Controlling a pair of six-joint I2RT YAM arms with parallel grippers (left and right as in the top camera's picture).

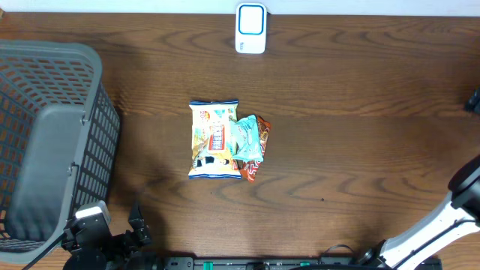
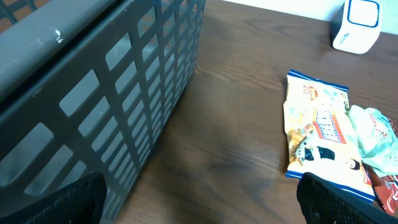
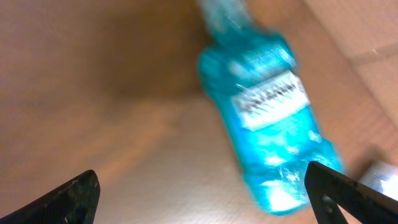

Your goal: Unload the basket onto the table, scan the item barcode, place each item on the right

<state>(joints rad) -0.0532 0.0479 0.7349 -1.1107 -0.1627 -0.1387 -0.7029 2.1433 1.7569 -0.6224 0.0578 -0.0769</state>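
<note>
Grey basket (image 1: 101, 150) on wooden table (image 1: 360, 150)

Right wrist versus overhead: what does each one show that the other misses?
Only the right wrist view shows a translucent blue bottle with a pale label. It is blurred and sits ahead of that arm's wide-open jaws.

Only the overhead view shows the grey basket at the left, the white scanner at the far edge, and the snack packets mid-table.

Both show a brown wood-toned surface, but I cannot tell whether it is the same patch.
</note>
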